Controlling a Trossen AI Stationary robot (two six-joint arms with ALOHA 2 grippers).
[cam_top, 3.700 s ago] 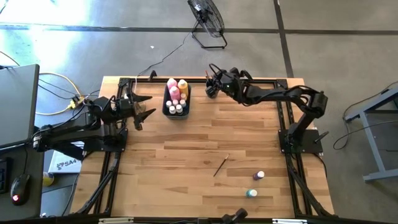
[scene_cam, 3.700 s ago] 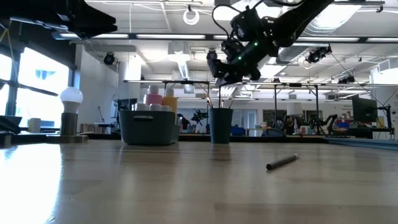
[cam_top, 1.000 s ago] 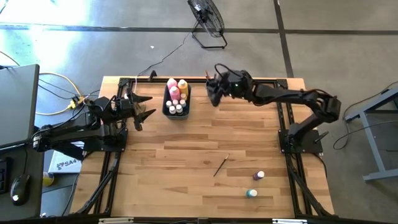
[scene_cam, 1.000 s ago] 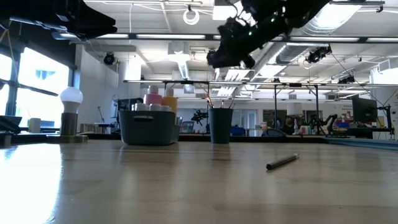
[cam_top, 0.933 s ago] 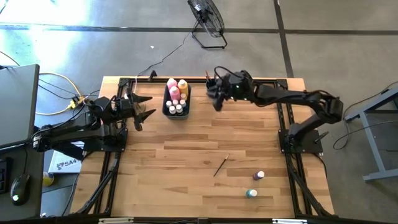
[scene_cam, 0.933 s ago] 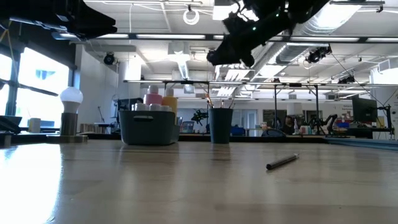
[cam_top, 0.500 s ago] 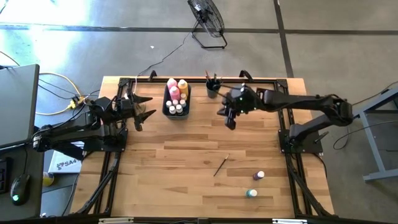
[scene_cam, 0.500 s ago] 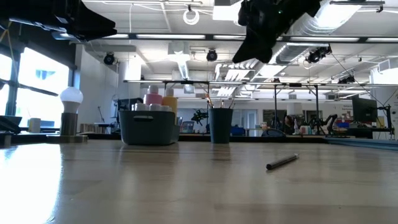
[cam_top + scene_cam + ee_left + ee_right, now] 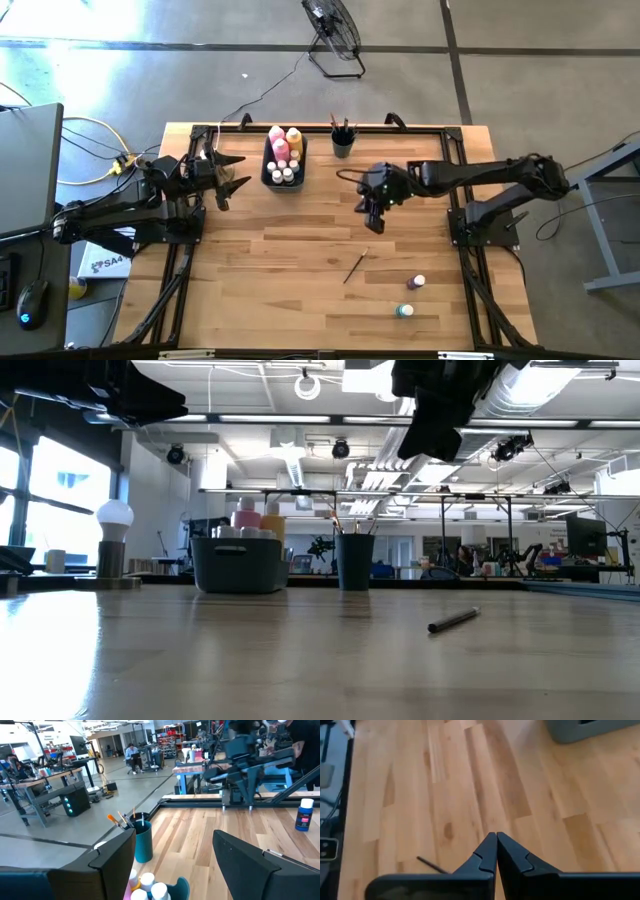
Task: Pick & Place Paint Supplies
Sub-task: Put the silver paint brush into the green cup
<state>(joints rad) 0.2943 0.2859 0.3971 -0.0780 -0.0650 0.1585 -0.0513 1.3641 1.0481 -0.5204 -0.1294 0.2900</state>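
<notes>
Presently, the right gripper [image 9: 372, 217] hangs above the middle of the light wooden slatted table [image 9: 300, 290], its fingers [image 9: 490, 851] pressed fully together and holding nothing. A thin dark-handled paintbrush [image 9: 355, 267] lies loose on the boards nearer the front edge, with two small white-capped paint bottles [image 9: 417, 284] standing to its right. The dark grey plastic bin [image 9: 268, 170] at the rear holds the tall pink squeeze bottle [image 9: 279, 144], the yellow one and more small bottles; a dark round cup [image 9: 343, 146] with brushes stands beside it. The left gripper [image 9: 228, 172] waits left of the bin, fingers [image 9: 112, 865] spread wide and empty.
</notes>
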